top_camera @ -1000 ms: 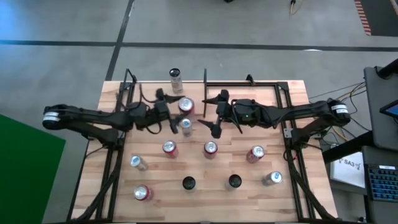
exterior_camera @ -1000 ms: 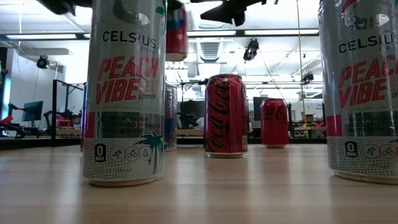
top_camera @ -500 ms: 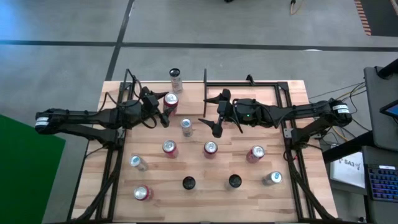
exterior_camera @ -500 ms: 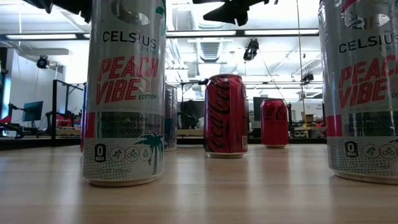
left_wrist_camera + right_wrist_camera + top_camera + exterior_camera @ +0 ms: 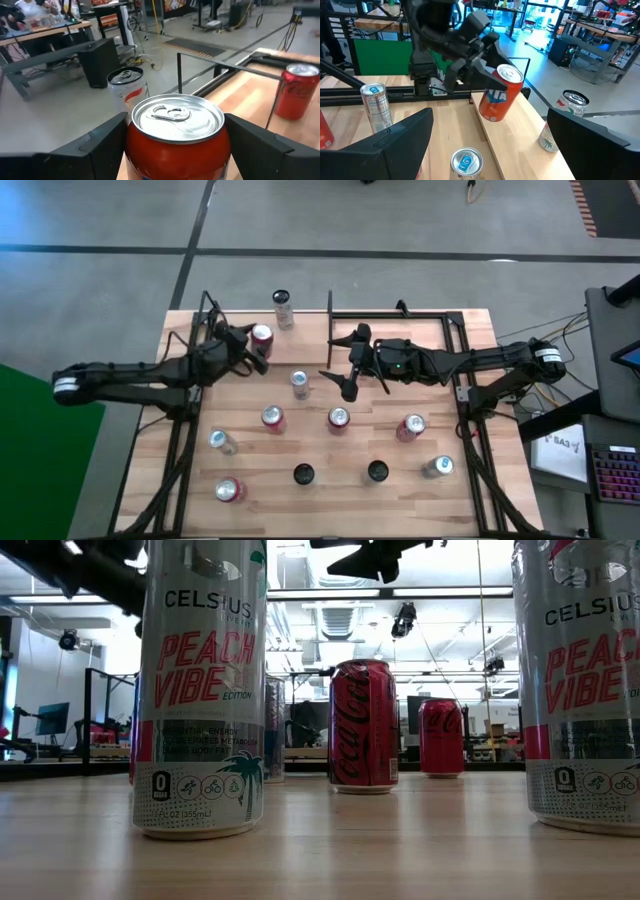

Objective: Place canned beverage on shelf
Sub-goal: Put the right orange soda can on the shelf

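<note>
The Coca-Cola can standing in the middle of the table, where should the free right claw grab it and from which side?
Grip the Coca-Cola can around the middle of its round wall, coming down from above, from the far side. It stands upright with clear wood around it, and the open right claw hovers just beyond it. The left claw is shut on an orange-red can.

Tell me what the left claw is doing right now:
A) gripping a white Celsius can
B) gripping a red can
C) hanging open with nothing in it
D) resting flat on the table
B: the left claw is closed on the red can, its fingers pressing both sides.
</note>
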`<state>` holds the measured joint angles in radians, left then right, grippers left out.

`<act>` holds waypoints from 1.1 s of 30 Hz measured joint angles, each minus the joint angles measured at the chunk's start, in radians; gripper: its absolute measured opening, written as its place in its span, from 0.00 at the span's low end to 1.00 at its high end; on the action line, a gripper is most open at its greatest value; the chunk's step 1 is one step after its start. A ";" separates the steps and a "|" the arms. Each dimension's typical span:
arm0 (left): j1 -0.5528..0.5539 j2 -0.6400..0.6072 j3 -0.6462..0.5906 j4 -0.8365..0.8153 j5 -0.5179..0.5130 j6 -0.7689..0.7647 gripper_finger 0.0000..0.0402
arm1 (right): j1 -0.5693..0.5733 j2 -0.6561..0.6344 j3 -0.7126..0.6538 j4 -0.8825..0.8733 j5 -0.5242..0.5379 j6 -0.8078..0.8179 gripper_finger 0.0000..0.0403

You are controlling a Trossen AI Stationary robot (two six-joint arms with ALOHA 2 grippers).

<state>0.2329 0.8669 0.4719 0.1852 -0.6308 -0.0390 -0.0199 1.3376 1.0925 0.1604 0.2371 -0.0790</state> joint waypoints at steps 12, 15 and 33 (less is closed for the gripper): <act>0.225 0.000 -0.081 0.085 0.286 0.061 0.72 | 0.000 0.000 0.000 0.000 0.000 0.000 0.95; 0.256 0.002 -0.099 0.126 0.310 0.063 0.72 | 0.000 0.000 0.000 0.000 0.000 0.001 0.95; 0.289 0.052 -0.151 0.177 0.247 0.001 0.72 | 0.000 0.001 0.000 0.000 0.000 0.002 0.95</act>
<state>0.5220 0.9187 0.3210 0.3621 -0.3838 -0.0385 -0.0200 1.3388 1.0924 0.1608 0.2375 -0.0769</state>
